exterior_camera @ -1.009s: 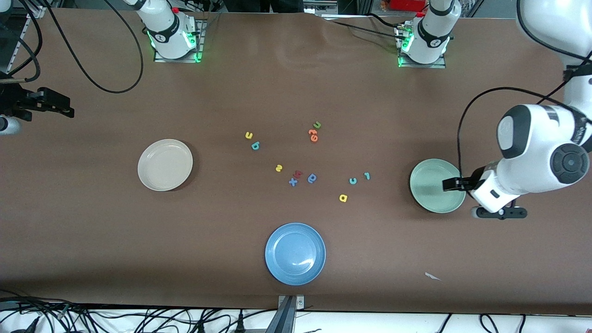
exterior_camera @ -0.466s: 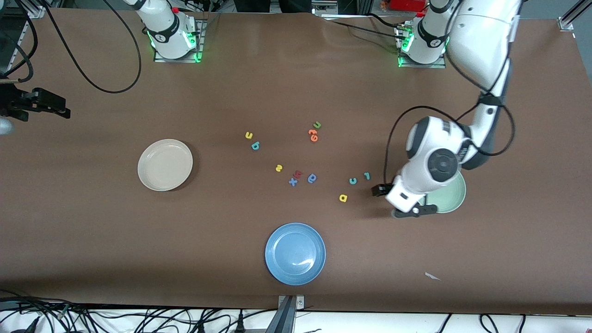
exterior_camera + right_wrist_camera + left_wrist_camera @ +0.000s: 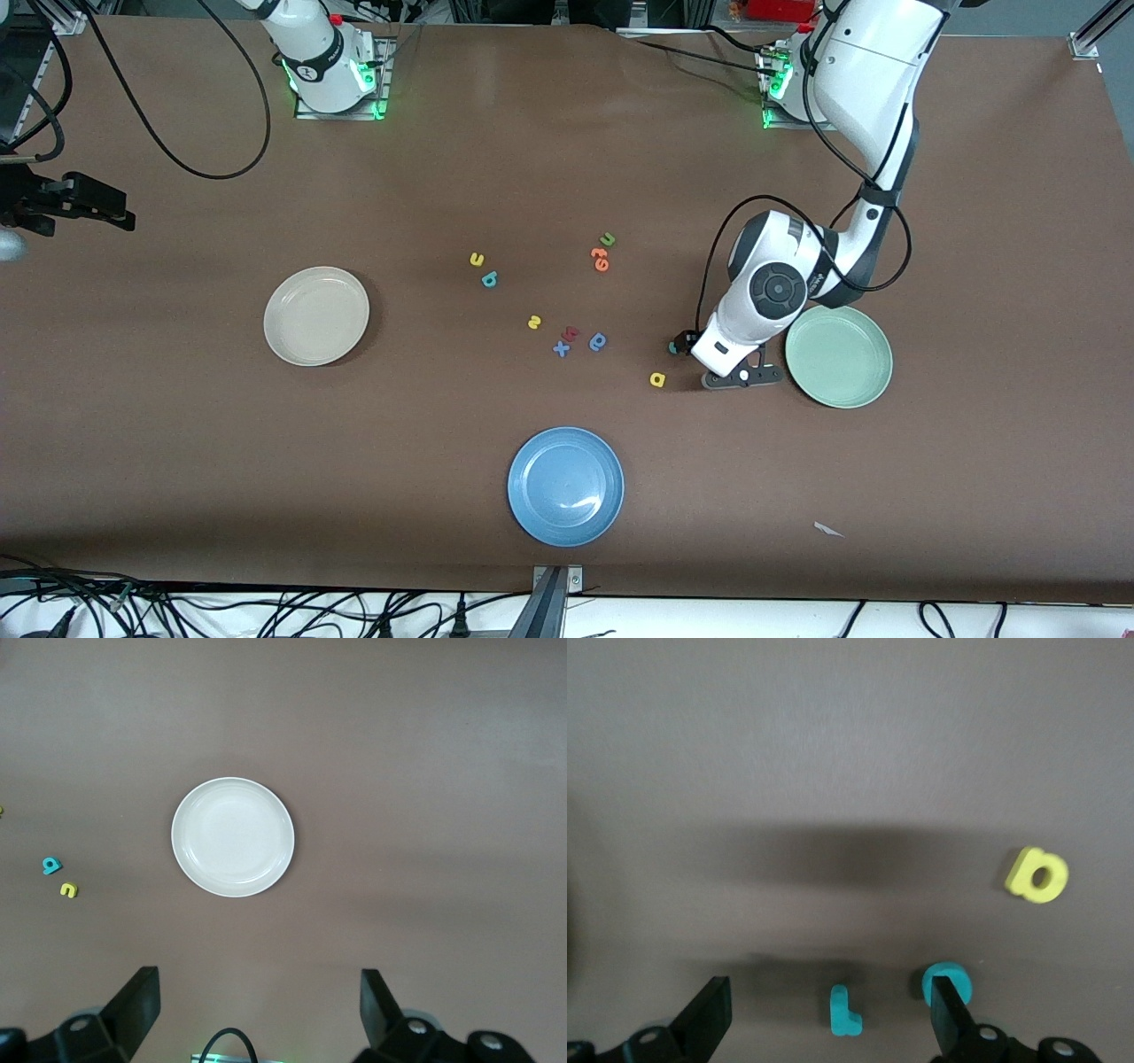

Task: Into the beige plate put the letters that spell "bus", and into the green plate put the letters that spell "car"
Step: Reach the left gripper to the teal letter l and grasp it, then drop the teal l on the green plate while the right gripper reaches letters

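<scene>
left hand [image 3: 828, 1028] wide, low over tiny teal foam "r" [image 3: 843, 1011], teal foam "c" [image 3: 948, 981] at one finger, yellow foam "a" [image 3: 1037, 875] near; round pale green plate [image 3: 838, 356] beside. right hand [image 3: 257, 1019] wide, waiting over surface, round beige plate [image 3: 232, 837] in its wrist view.

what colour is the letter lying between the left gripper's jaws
Teal: the r, best seen in the left wrist view.

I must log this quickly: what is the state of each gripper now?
Left gripper: open, holding nothing, over the teal "r".
Right gripper: open, holding nothing.
</scene>
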Controlling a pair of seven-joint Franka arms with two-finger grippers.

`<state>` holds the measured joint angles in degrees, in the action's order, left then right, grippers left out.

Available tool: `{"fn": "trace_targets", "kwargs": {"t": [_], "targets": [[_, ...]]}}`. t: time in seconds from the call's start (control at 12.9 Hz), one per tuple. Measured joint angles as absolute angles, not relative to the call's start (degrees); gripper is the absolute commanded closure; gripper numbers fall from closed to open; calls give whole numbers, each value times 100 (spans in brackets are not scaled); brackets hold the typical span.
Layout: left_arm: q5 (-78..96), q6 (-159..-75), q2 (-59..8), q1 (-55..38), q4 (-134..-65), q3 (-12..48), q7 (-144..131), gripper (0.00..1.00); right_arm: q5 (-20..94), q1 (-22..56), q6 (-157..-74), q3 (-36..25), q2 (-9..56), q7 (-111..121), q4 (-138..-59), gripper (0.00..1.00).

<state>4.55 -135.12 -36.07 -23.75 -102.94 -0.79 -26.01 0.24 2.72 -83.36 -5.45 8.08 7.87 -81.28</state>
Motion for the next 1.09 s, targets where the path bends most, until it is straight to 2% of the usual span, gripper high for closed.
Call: {"fn": "trace_targets", "kwargs": {"t": [0.31, 0.47, 0.62, 0.85, 1.09], "targets": [[447, -13521, -3606, -2393, -10405, -79, -2591, 31, 36, 310, -8350, -524, 858, 783, -8133, 0], [446, -13522, -3606, -2407, -10418, -80, -2587, 40, 64, 327, -8569, -511, 1034, 783, -8141, 0], [445, -13522, -3606, -2438, -10443, -80, -2587, 46, 121, 449, -8827, -482, 1296, 744, -8161, 0], [445, -13523, -3637, -2500, -10474, -79, -2600, 52, 137, 573, -9500, -127, 1616, 292, -8394, 0], [445, -13536, -3657, -2518, -10474, -80, -2603, 64, 141, 603, -10405, 405, 1667, -483, -9016, 0]]}}
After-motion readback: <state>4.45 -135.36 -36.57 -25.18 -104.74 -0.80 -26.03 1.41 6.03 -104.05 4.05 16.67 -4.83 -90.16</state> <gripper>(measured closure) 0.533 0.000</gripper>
